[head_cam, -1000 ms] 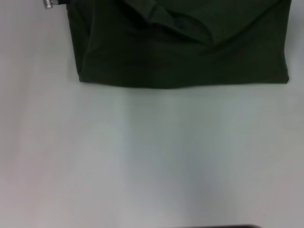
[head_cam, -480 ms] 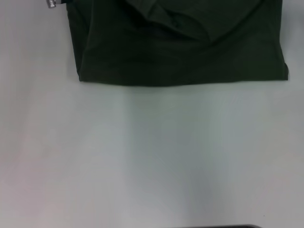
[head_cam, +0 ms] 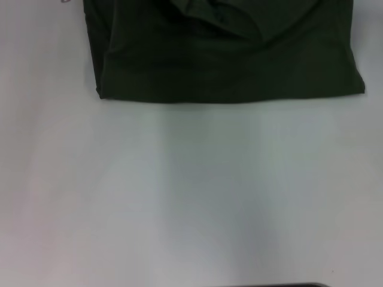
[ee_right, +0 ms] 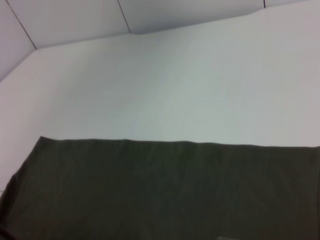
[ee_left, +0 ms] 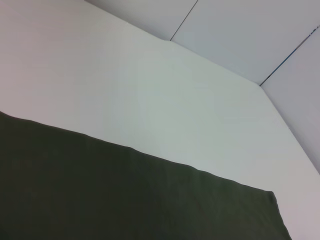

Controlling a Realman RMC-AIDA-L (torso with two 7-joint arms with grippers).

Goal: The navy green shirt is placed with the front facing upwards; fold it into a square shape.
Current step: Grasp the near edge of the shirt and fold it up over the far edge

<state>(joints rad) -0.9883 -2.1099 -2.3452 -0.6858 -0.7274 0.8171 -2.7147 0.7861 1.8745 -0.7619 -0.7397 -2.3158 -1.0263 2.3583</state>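
Head view: navy green shirt [head_cam: 227,60] is cut off by the top edge, only its near part shows, so overall shape can't be judged. A raised fold [head_cam: 221,18] near the top runs out of frame. Lettering, print and neck tag aren't readable anywhere. A tiny pale speck [head_cam: 64,1] at the top edge, left of the shirt, is too small to identify. Dark strip [head_cam: 275,285] at the bottom edge is clipped, unidentifiable.

Both wrist views: only a slab of shirt cloth [ee_left: 125,195] [ee_right: 165,190], cut by the frame edges, against the white table [ee_left: 150,80]. Neither gripper's fingers are in frame, state unknown.
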